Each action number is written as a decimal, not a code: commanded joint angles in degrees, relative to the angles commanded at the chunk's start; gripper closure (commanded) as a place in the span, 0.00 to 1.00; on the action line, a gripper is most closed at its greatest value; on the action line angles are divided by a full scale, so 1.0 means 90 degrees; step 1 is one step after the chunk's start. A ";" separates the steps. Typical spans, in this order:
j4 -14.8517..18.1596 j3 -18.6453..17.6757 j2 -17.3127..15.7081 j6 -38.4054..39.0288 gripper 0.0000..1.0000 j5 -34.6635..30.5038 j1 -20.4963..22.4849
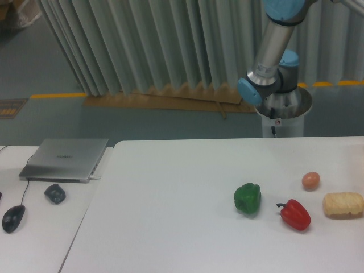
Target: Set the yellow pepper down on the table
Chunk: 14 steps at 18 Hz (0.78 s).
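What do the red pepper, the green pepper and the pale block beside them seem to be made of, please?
The red pepper and green pepper look like smooth, glossy plastic or wax replicas, judging by their even colour and soft highlights, though real produce cannot be ruled out. The pale block has a rough, matte, yellowish-beige surface, perhaps foam or bread-like material. All three rest on the white table.

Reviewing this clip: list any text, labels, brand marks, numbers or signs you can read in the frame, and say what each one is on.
Nothing in this view can be read.
Laptop: a faint mark at the middle of the closed lid, too small and blurred to read.
Robot base: a small sticker with a red spot, too small to read.
Green pepper, red pepper, egg, bread-like block and table: no writing visible.
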<state>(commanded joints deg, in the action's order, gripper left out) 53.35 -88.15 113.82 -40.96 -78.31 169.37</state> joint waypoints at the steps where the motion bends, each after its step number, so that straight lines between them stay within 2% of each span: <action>1: 0.0000 -0.0010 0.0010 -0.0010 0.00 -0.0019 0.0010; 8: -0.0332 -0.0273 0.0098 -0.0020 0.00 -0.0244 0.0010; 14: -0.0361 -0.0342 0.0127 -0.0020 0.00 -0.0312 0.0019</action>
<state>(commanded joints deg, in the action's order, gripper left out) 50.10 -91.23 114.96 -41.13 -81.12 169.54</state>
